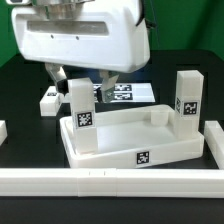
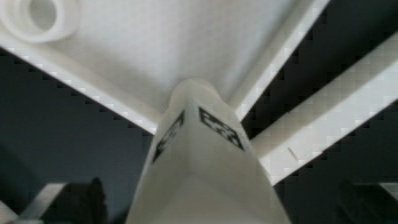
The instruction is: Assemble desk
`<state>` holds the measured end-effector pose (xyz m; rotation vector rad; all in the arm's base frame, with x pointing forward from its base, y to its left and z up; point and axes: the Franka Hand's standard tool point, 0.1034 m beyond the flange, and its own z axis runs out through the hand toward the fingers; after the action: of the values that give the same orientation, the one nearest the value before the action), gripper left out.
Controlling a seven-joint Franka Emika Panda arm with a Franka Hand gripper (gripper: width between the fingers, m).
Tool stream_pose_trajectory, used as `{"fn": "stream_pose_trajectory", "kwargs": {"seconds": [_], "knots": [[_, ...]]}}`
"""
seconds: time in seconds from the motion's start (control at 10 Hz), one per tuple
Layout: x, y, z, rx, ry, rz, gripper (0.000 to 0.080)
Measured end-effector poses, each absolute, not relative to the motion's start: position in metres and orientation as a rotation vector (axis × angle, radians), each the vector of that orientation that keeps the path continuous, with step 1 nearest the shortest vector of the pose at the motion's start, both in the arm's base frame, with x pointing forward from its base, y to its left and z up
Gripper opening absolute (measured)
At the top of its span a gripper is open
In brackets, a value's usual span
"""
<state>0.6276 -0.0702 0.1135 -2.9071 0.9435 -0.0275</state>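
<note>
Claw (image 1: 79, 76) spread apart, straddling upright leg (image 1: 80, 118) at top's (image 1: 110, 148) corner; probably lined up to grip and twist it in.

the desk top (image 1: 110, 150) and legs (image 1: 80, 100) look smooth matt white plastic; the table (image 1: 20, 112) is matt black.

Exterior view: bright overhead light, whites near blown out, soft shadows on black table (image 1: 20, 85). Wrist view: blurred, close leg (image 2: 199, 150) defocused.
</note>
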Motion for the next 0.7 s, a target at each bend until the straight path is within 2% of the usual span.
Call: {"fn": "stream_pose_trajectory", "kwargs": {"seconds": [0.7], "knots": [[0.6259, -0.0703, 0.1108, -3.102, 0.077, -0.046, 0.0648]]}}
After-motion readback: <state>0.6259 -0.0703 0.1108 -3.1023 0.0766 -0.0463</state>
